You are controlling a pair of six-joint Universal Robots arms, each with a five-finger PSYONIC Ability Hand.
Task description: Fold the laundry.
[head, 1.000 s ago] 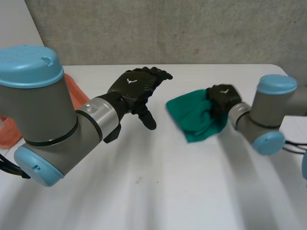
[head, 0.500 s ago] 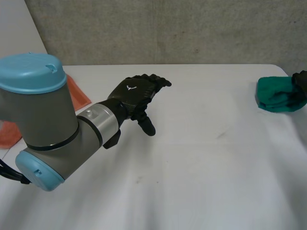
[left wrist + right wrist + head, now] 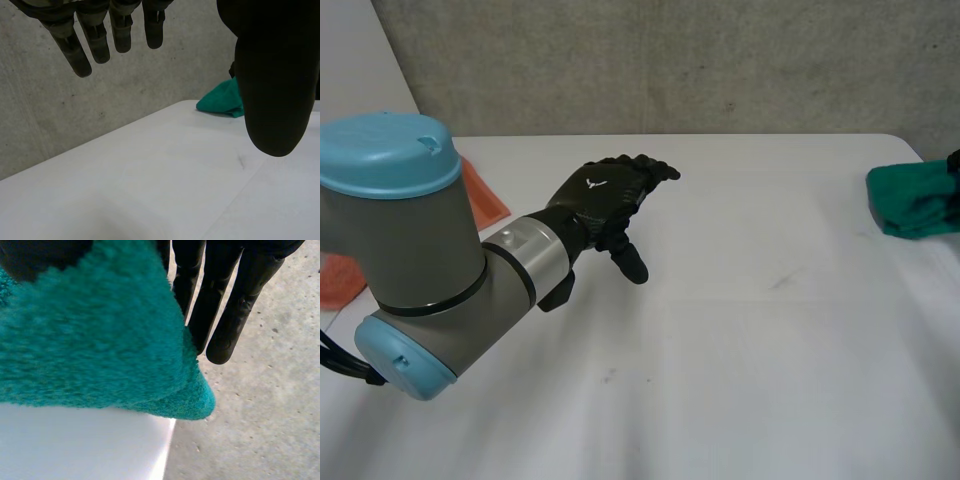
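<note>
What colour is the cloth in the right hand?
The cloth is teal green, clearest in the right wrist view.

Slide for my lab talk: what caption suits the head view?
Open left hand hovers above the white table; green towel at its right edge.

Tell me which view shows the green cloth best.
Right wrist view: green cloth close up, pile and a corner clear. Head view shows it small by the table edge; left wrist view, a distant patch.
</note>
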